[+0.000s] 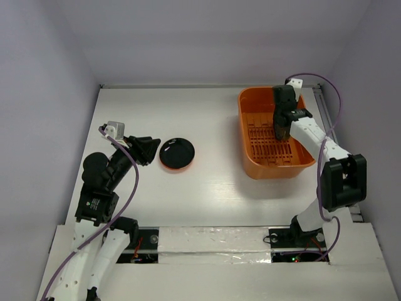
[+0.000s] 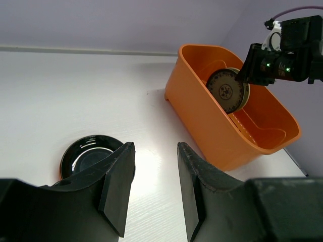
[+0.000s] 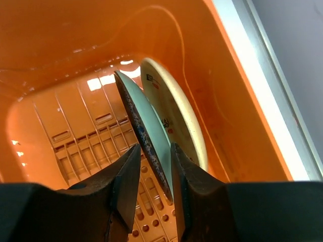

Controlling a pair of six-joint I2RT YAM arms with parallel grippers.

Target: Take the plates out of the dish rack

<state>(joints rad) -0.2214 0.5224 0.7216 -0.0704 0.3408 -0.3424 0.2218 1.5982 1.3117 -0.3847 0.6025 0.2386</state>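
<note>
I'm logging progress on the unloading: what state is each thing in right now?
Dish rack: upright, holding two plates.
Right tool: shut on the blue-grey plate at its rim.
Blue-grey plate: on edge in the dish rack, gripped.
Cream plate: on edge beside it, free.
Black plate: flat, outside the dish rack.
Left tool: open, empty, near the black plate.

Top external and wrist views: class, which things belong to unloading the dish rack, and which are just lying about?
Job: dish rack; blue-grey plate in the right gripper; cream plate beside it; black plate out on the table; left gripper, open.
Not the job: table; silvery tape strip.
</note>
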